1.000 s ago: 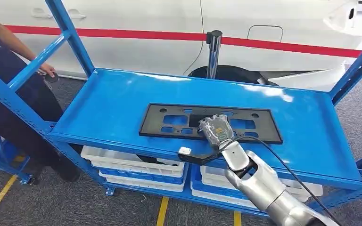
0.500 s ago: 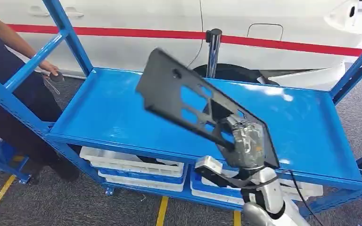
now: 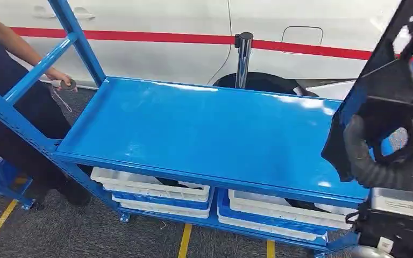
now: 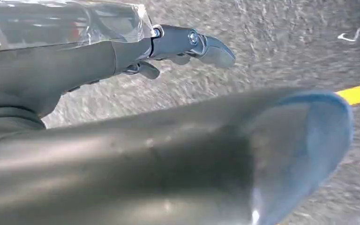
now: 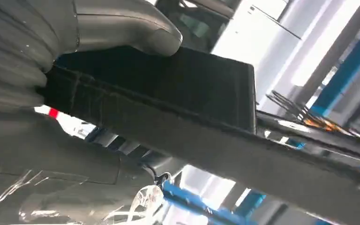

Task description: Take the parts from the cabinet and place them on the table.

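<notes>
The black flat part (image 3: 385, 80), a plate with cut-outs, hangs tilted on edge at the far right, off the blue shelf (image 3: 204, 129) and close to my head. My right hand (image 5: 51, 89) grips it, the grey thumb (image 5: 126, 28) pressed on one face of the black flat part (image 5: 183, 89) and the other fingers under it. My right forearm (image 3: 398, 215) rises at the lower right. The shelf top is bare. My left hand (image 4: 122, 51) hangs over grey floor, fingers stretched out with nothing in them.
Blue rack uprights (image 3: 80, 43) frame the shelf at left and right. White and blue trays (image 3: 156, 191) sit on the level below. A person (image 3: 11, 86) stands at the left, one hand (image 3: 62, 81) by the rack. A white car and a post (image 3: 243, 54) stand behind.
My right hand has lifted the black part off the shelf and swung it up and to the far right. The shelf top now lies bare.
</notes>
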Motion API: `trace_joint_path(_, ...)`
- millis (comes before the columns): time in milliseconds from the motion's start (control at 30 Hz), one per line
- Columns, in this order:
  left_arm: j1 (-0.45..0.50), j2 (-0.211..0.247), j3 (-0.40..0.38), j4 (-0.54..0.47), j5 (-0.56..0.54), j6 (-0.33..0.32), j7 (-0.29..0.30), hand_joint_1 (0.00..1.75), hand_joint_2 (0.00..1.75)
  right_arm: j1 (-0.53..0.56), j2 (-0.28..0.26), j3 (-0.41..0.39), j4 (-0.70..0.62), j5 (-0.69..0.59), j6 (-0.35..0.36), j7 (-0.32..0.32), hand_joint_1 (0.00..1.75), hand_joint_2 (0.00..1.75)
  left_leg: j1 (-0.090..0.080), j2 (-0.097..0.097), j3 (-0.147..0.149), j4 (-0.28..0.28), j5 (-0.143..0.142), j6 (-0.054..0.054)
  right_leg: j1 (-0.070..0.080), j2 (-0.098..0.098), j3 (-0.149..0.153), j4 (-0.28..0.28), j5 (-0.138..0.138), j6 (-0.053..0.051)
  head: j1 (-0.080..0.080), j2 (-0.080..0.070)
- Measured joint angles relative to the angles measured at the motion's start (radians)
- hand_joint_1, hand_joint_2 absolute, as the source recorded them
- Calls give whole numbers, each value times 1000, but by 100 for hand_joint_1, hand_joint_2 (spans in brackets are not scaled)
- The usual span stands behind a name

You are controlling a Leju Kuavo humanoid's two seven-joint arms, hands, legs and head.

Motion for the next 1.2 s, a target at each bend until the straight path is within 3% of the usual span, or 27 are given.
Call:
trace_joint_path(133,-8,-6,42,-5,43,-75,-102,0,175,-42,-39,-33,-54,-65,30,27,175,175,0,0,-1,0,0,0,0,0,0,0,0,0,0,0)
trace_joint_path(233,-20,-14,67,-6,41,-77,-112,0,175,-75,-58,-50,-84,-83,45,44,175,175,0,0,-1,0,0,0,0,0,0,0,0,0,0,0)
trace_joint_path(400,-26,-26,94,-7,44,-71,-92,0,175,-70,-66,-60,-108,-158,0,39,175,175,0,0,-1,0,0,0,0,0,0,0,0,0,0,0)
trace_joint_path(567,-13,-32,105,-7,64,-92,-7,0,175,-10,-66,-60,-108,-274,-50,-64,175,175,0,0,-2,0,-1,1,0,0,-1,0,0,0,0,0)
trace_joint_path(800,-9,-34,126,-7,74,-108,27,0,175,27,-66,-60,-108,-338,-59,-101,175,175,0,0,-4,1,-2,2,-1,0,-1,-1,0,1,0,0)
trace_joint_path(1000,4,-34,128,-7,74,-120,64,0,175,93,-49,-53,-108,-430,-75,-210,175,175,-4,0,-8,10,-8,20,-6,-1,0,-1,0,12,0,0)
trace_joint_path(1067,4,-34,127,-7,65,-121,66,0,175,102,-47,-51,-108,-444,-69,-226,175,175,-8,0,-9,8,-6,25,-9,-2,1,-7,5,19,0,0)
trace_joint_path(1100,3,-35,127,-7,63,-121,68,0,175,104,-47,-51,-108,-450,-68,-229,175,175,-4,0,-1,-10,4,33,-5,-1,6,-15,7,25,0,0)
trace_joint_path(1133,4,-39,127,-7,61,-122,68,0,175,113,-47,-51,-108,-451,-68,-230,175,175,6,3,12,-28,18,33,-8,-4,5,-3,-1,26,1,0)
trace_joint_path(1167,3,-39,127,-7,61,-122,68,0,175,114,-47,-51,-109,-451,-68,-232,175,175,8,4,13,-34,21,40,-6,-4,-15,38,-38,28,1,0)
trace_joint_path(1200,2,-39,128,-7,61,-121,69,0,175,115,-47,-51,-110,-451,-68,-233,175,175,8,6,13,-33,27,40,-7,-3,-48,114,-85,32,2,0)
